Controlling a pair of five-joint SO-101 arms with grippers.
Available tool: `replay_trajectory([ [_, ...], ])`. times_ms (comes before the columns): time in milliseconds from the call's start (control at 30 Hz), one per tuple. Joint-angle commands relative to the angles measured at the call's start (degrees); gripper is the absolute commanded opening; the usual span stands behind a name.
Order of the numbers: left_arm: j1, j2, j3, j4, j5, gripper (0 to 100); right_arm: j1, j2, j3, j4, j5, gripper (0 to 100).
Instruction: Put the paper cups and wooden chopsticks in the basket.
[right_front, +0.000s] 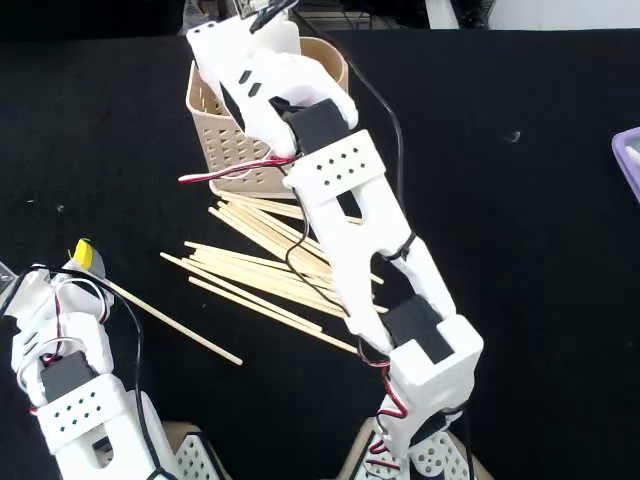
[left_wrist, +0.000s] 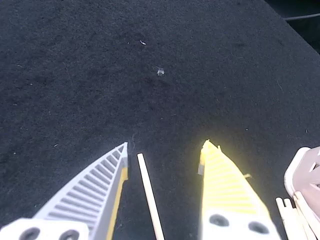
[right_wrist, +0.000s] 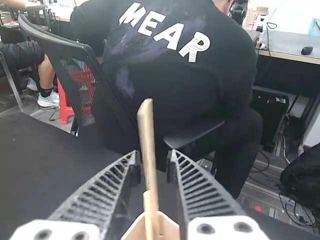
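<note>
My right gripper (right_wrist: 152, 155) is part open around one pale wooden chopstick (right_wrist: 146, 145), over the beige perforated plastic basket (right_front: 225, 140). My left gripper (left_wrist: 166, 145) sits part open astride a lone chopstick (left_wrist: 148, 195) on the black table (left_wrist: 75, 75), near the loose pile of sticks (right_front: 265, 265). I see open cloth ahead of it.

Black table (right_front: 520, 300) with loose wooden chopsticks (right_front: 260, 272), a beige basket (right_front: 225, 145), perhaps a purple tray (right_front: 628, 155) at its edge.
</note>
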Motion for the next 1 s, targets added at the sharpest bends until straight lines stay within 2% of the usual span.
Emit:
replay_trajectory([
  [0,0.57,-0.70,-1.10,-1.14,0.09,23,0.62,-7.08,-2.77,2.90,-0.09,8.9],
  [200,0.57,-0.70,-1.10,-0.97,0.09,23,0.09,-19.47,-2.77,21.71,-0.09,8.9],
  [433,0.66,-0.70,-0.57,-1.05,0.09,23,0.09,-34.15,-2.07,57.14,0.00,9.0],
  [567,0.66,-0.70,-0.66,-0.79,0.09,23,6.95,-36.79,6.64,67.25,0.09,9.2],
  [667,0.66,-0.70,-0.66,-0.70,0.09,23,19.08,-37.14,19.47,65.49,0.09,8.9],
  [767,0.84,-0.70,-0.84,-0.70,-2.90,24,27.96,-37.23,34.77,57.85,0.09,8.9],
  [967,6.20,-0.62,-0.92,0.70,-9.76,24,33.67,-41.27,67.21,32.44,3.52,7.6],
])
